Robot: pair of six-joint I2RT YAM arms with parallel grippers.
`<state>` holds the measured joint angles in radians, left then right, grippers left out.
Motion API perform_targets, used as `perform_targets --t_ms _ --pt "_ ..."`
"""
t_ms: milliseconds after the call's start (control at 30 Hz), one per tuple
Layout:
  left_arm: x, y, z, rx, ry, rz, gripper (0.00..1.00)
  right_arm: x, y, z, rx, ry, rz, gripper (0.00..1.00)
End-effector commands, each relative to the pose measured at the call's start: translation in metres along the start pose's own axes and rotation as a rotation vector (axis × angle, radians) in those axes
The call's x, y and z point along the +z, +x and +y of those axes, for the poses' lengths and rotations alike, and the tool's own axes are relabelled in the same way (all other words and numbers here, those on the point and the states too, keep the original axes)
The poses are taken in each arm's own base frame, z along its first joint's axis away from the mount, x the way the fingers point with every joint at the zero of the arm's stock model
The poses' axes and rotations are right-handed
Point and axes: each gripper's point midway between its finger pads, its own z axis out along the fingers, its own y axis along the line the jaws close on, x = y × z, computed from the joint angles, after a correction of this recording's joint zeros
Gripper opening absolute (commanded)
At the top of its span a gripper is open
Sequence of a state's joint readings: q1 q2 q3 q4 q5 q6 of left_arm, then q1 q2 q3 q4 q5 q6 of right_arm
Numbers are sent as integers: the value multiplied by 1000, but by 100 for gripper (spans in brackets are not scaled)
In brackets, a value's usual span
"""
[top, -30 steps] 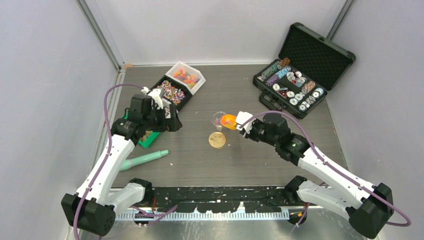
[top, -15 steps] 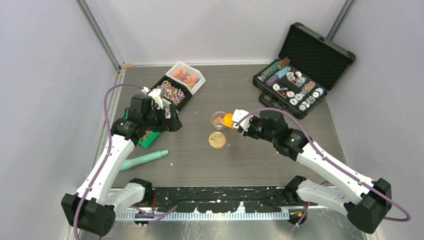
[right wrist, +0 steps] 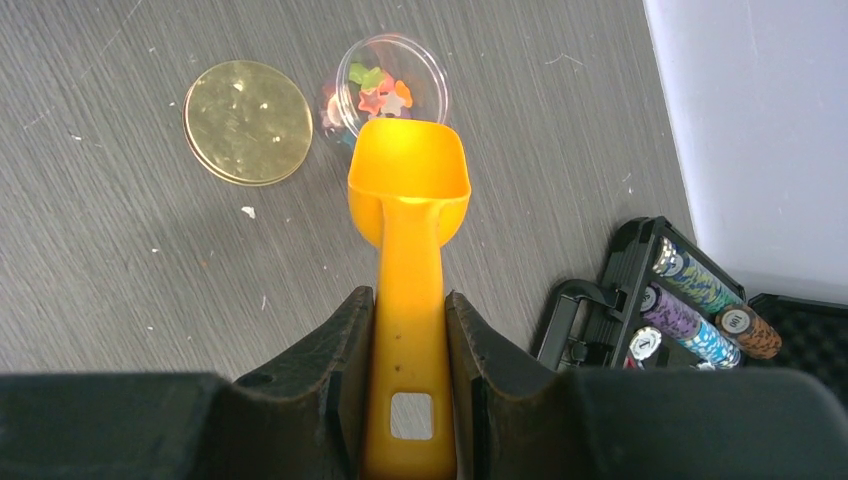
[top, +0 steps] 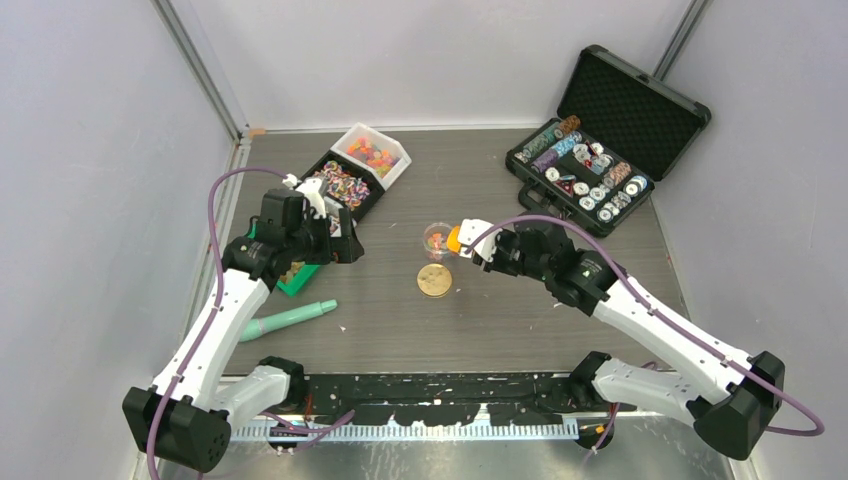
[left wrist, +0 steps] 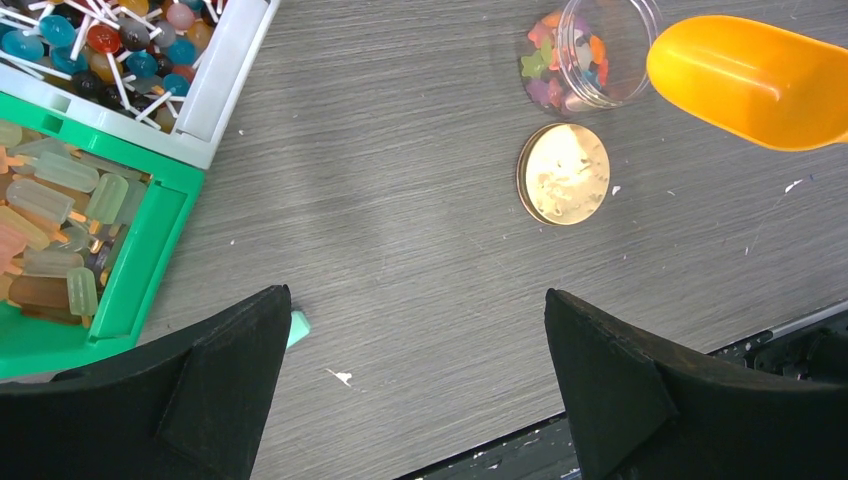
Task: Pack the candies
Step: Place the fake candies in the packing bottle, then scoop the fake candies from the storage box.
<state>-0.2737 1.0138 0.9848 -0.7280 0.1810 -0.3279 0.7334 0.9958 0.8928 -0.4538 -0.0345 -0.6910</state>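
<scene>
Partly packed: few candies (right wrist: 375, 90) in jar (right wrist: 440, 85).
Right pincer (right wrist: 408, 300) pinching scoop (right wrist: 408, 180) at jar rim; left pincer (left wrist: 415, 300) spread, empty. Remaining: further filling, closing.

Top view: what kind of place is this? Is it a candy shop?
Probably a robot lab bench, not a shop. A left arm and a right arm are bolted at the edge of a table, plain walls box it in, and candies sit in open bins.

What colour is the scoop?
The scoop is bright orange; the right wrist view shows it best.
</scene>
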Motion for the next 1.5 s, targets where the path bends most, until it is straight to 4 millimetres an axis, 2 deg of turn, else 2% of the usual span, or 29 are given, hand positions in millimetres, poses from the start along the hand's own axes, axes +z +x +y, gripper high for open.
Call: perform_targets --t_ms 0,233,367,500,567,733,867,1000,1100,1233,1400,1467 --pt "-8 -6 -1 29 -5 -30 100 -8 -16 -13 -54 22 -2 0" --pt "-7 -4 1 27 -12 -23 100 -9 -33 -20 -38 38 -51 0" --pt "-7 -4 3 25 -26 -24 100 -3 -41 -28 -36 56 -61 0" --pt "-7 -5 9 24 -62 -26 100 8 -59 -43 -15 77 -80 0" --pt "-6 -3 12 24 -75 -23 100 15 -67 -58 16 128 -86 0" --pt "-4 -5 20 -17 -123 -48 100 43 -84 -79 57 157 -82 0" --pt "-8 -16 38 -75 -233 -106 100 78 -91 -98 120 188 -59 1" --pt "-11 -26 54 -206 -327 -156 99 106 -106 -119 156 205 -40 1" --pt "-10 -35 62 -294 -355 -193 93 127 -114 -132 190 209 -43 0" --pt "-10 -45 81 -451 -452 -290 76 156 -125 -144 235 193 -57 0" --pt "-6 -66 87 -481 -492 -316 71 192 -124 -152 240 171 -8 0" --pt "-7 -64 101 -482 -587 -299 67 201 -123 -157 231 176 5 0"
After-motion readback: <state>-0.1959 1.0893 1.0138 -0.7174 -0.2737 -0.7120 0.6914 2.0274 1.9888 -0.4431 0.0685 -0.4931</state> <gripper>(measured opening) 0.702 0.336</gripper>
